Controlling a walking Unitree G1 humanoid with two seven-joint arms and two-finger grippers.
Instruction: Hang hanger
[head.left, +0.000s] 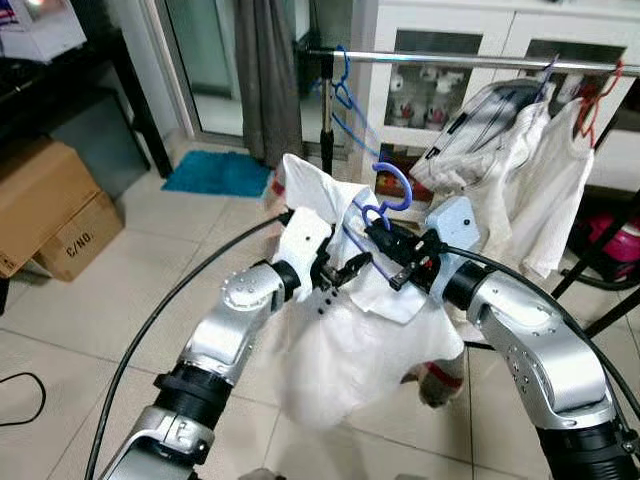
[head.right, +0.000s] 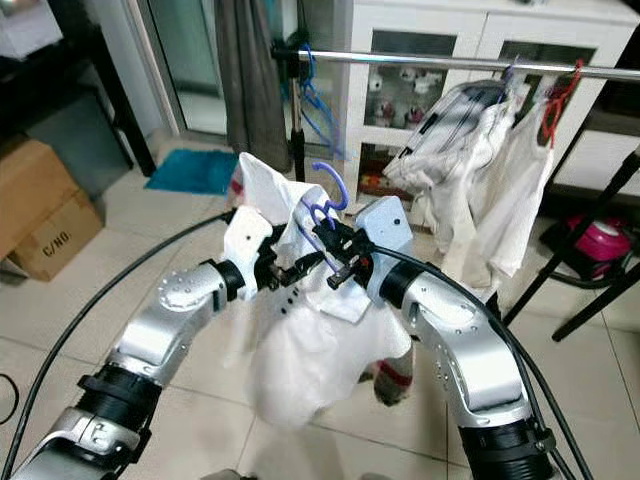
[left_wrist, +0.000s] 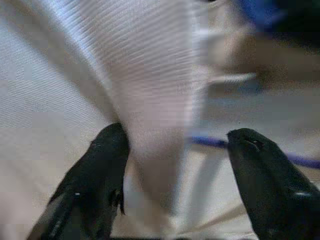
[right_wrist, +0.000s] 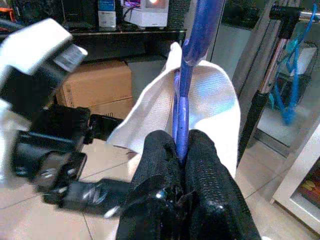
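Nearest the camera, both silver arms reached forward and met at a white shirt (head.left: 350, 340) that drooped between them above the tiled floor (head.left: 150, 250); the right gripper (right_wrist: 181, 150) had its two black fingers pinched tight on the neck of the blue hanger (head.left: 385, 195), whose hook stood up just above the grip; the left gripper (head.left: 340, 272) was at the shirt's collar with its fingers (left_wrist: 100, 165) spread apart, a fold of cloth lying between them but not clamped.

Beyond them ran the metal rail (head.left: 450, 60) of a clothes rack, well apart from the held hanger and higher; an empty blue hanger (head.left: 345, 100) hung near its left post, and two white garments (head.left: 520, 160) hung toward the right; behind stood a white cabinet (head.left: 440, 30).

By my reading the shirt was already on the hanger and the pair lifted; carrying it to the rail and hooking it on remained.

The hanger's shoulders were buried in cloth, so how squarely the shirt sat was unclear; the left wrist view was blurred.
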